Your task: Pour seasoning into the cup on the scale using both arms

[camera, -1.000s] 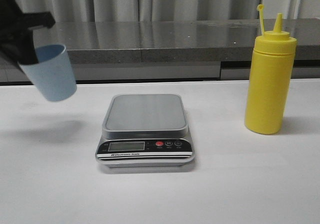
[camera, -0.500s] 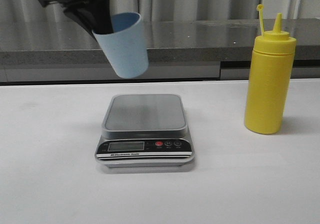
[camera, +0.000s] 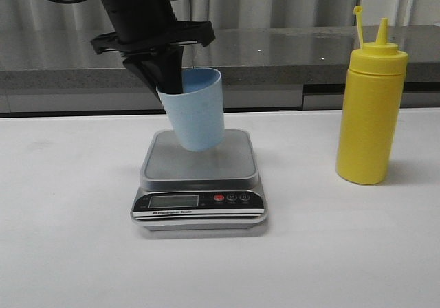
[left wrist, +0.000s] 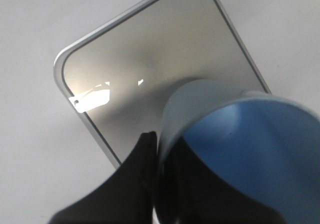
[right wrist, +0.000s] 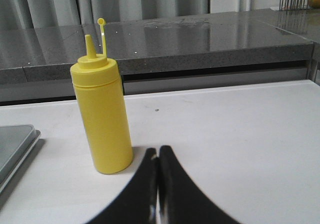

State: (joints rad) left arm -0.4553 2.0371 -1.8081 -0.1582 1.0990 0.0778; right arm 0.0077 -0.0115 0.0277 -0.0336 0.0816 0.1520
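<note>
1. two arms, one busy: the left gripper (camera: 172,81) hangs over the scale (camera: 199,177) with its jaws pinching the rim of the cup (camera: 196,110), one finger inside the wall and one outside.
2. cup is tilted, mouth leaning up and to the left, base low over the far half of the platform. cannot tell from the front view whether the base touches the platform.
3. left wrist view: cup (left wrist: 235,149) blue inside, black finger (left wrist: 127,184) against its outer wall, silver platform (left wrist: 150,74) underneath with a glare patch on it.
4. scale sits mid-table on the white table (camera: 69,253), black panel with lcd and red button (camera: 218,198) on the near side.
5. seasoning bottle (camera: 370,108) stands upright on the table to the right of the scale, well apart from it, cone nozzle up and the thin tethered cap sticking up beside the nozzle.
6. right gripper (right wrist: 158,184) shows only in the right wrist view: jaws pressed together, holding nothing, well above the table and away from the bottle (right wrist: 102,119), not touching it.
7. grey counter (camera: 289,53) and curtains run along the far side.
</note>
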